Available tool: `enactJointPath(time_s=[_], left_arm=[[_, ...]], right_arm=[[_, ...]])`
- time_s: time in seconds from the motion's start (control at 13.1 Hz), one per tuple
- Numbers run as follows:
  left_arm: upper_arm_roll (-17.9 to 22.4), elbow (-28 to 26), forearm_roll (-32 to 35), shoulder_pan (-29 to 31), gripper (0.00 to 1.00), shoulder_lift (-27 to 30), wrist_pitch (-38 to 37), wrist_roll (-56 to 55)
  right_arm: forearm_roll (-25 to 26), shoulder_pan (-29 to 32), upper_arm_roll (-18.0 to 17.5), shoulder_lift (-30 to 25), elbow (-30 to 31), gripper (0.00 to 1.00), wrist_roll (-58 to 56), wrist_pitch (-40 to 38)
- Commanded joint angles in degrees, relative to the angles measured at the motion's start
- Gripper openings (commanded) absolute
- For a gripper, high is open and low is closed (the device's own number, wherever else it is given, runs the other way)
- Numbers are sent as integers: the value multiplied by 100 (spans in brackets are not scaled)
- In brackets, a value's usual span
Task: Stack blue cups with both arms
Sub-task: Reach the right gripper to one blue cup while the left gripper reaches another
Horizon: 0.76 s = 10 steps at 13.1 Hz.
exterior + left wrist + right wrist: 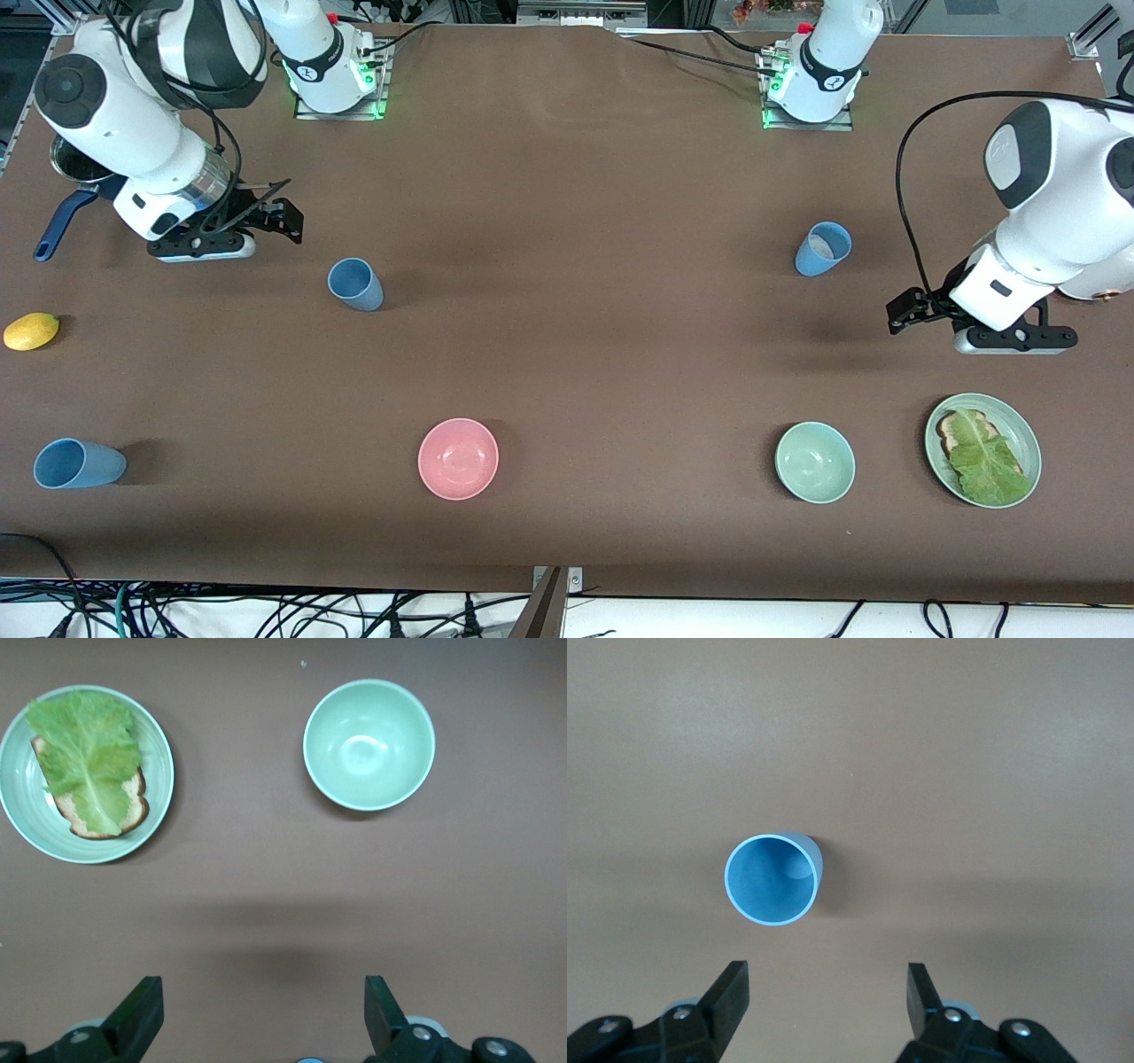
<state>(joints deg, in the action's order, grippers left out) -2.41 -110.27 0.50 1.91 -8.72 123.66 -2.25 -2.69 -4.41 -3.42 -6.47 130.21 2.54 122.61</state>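
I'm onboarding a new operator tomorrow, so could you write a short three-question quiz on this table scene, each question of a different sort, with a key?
1. True or false: the right gripper is shut on a blue cup.
2. How many blue cups stand on the table?
3. Multiple choice: what lies on the green plate? A) a lemon B) toast with a lettuce leaf C) nothing

Key
1. False. It is open and empty over the table, with the blue cup toward the right arm's end apart from it; the left gripper also hangs open.
2. Three: that one, the whitish-inside cup, and the cup nearest the front camera.
3. B.
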Motion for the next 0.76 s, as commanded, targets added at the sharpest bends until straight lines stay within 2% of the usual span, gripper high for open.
enactJointPath(time_s=[0.0,0.08,0.61,0.69], left_arm=[[-14,-503,144,46,100,178,281,32],[-14,-626,144,46,100,204,281,32],[-58,-1935,170,46,100,959,238,119],[-58,-2146,170,46,100,1152,229,259]], right_arm=[[-4,-16,-132,127,224,64,36,446],[-4,-16,-150,198,303,60,44,622],[-4,-25,-238,865,418,58,150,1475],[-4,-25,-247,927,435,54,193,1563]])
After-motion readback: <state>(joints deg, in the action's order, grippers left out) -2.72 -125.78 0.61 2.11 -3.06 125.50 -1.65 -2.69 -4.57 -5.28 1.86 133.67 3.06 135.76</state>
